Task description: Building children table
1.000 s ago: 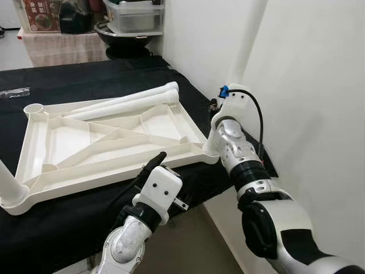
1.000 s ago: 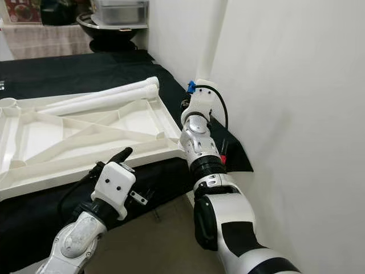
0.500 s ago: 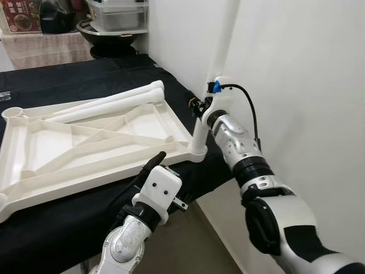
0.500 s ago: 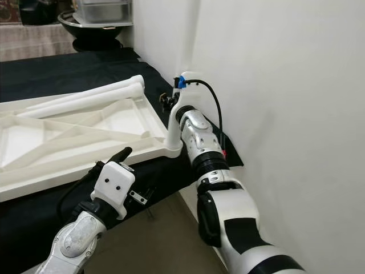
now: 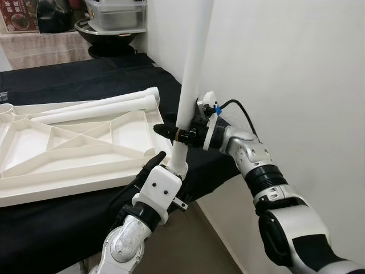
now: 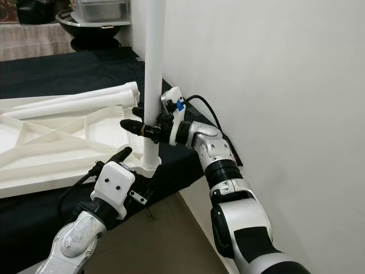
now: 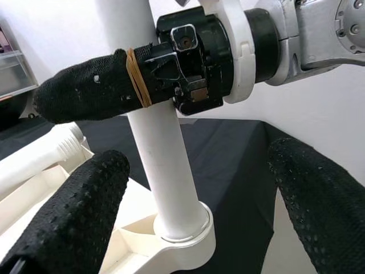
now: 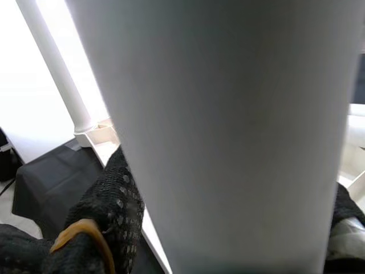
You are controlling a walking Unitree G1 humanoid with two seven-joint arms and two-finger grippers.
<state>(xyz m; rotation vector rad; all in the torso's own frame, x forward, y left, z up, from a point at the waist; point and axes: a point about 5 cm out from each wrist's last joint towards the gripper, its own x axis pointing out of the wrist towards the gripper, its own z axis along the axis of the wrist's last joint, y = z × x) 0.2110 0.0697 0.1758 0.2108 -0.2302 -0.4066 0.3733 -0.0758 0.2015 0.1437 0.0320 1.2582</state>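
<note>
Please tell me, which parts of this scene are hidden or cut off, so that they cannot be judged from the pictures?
- Upright leg: its top is cut off by the upper edge of the eye views.
- Tabletop panel: its left part runs past the edge.
- Corner socket: how deep the leg sits is hidden inside it.
- Right gripper: the leg hides its far finger.

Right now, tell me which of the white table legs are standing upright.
The leg clamped in the right gripper, seated in the tabletop's near corner socket. Another leg also stands upright in another of its corner sockets; the other two legs lie flat along its far edge.
</note>
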